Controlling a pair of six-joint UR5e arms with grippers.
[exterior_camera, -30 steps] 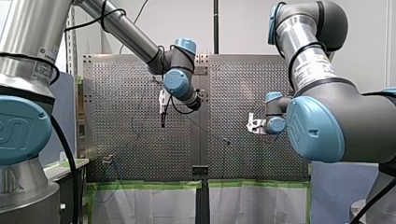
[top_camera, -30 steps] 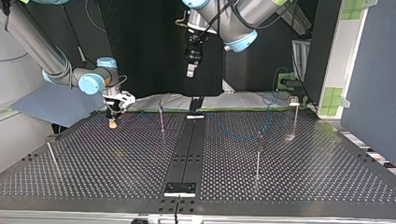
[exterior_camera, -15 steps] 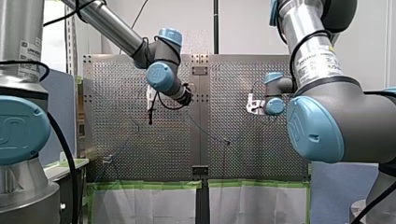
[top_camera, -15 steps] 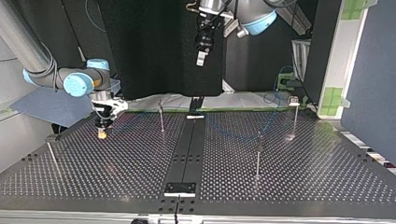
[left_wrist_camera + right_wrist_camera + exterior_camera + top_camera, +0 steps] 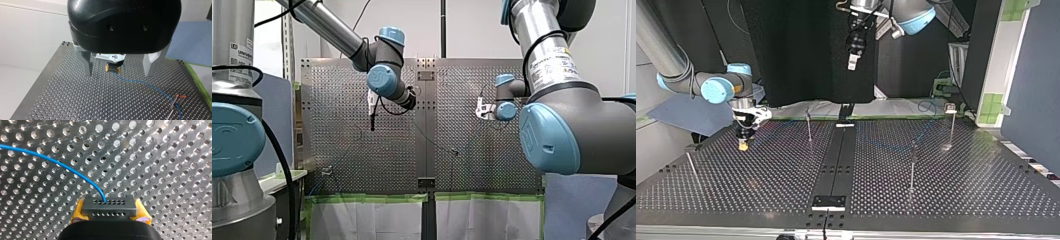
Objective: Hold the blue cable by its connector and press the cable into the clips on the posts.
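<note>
R gripper pinches connector near table edge; L gripper spread, empty. Risk: blue cable, if pulled taut, could yank connector loose.

The perforated metal desk is divided down its middle by a dark centre strip. Thin posts stand on it on both sides of the strip, well apart from one another.

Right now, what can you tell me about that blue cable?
The blue cable is thin, smooth, plastic-looking. One end plugs into a dark connector with rows of small holes, gripped between my right jaws' yellow pads. From there it arcs loosely over the perforated metal table to a thin post; whether it is clipped there is unclear.
</note>
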